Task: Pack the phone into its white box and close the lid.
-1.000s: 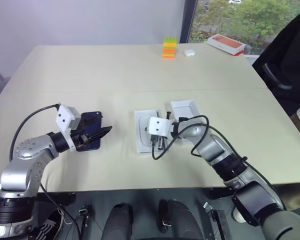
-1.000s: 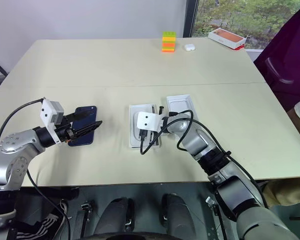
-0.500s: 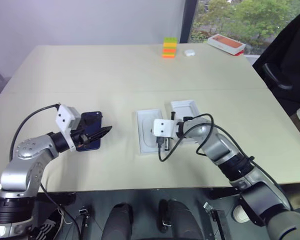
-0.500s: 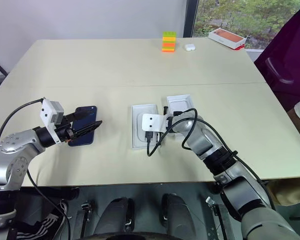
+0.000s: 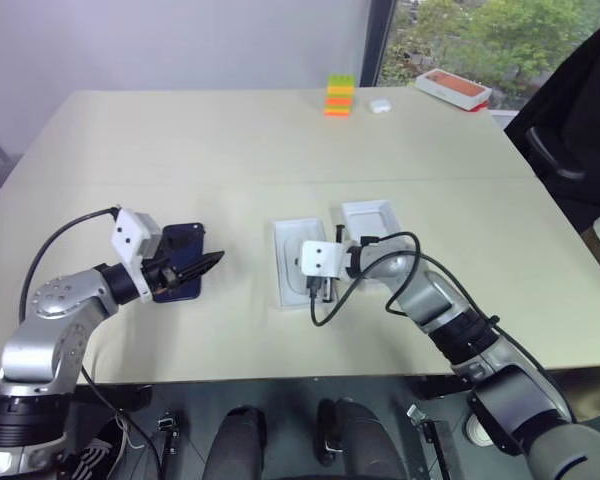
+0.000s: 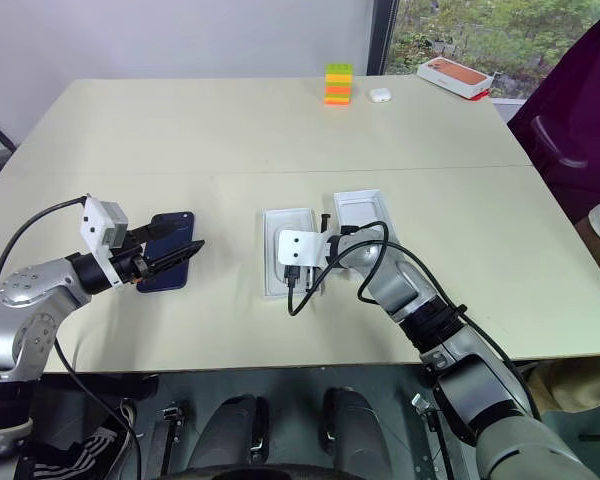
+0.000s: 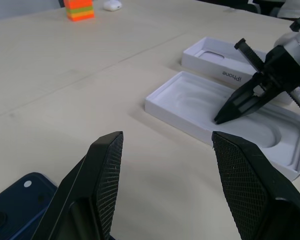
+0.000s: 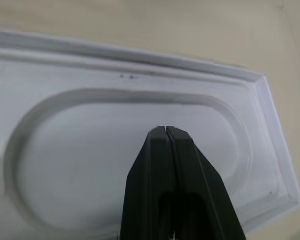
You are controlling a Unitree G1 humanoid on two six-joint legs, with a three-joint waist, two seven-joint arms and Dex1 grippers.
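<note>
We see a beige table (image 5: 230, 140) carrying the phone (image 5: 183, 270), a white insert (image 5: 298, 262), the lid (image 5: 372, 220), far-off blocks (image 5: 339, 96).

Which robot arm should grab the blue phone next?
Probably the left. Its open left gripper hovers right over the phone, while the shut right gripper is far off, poking into the white insert.

Silver arms, black cables, apparently cross-hatched black tool (image 7: 165, 195) fingers.

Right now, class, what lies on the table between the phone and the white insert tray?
Bare table: in the left eye view nothing lies between the phone and the white insert tray.
</note>
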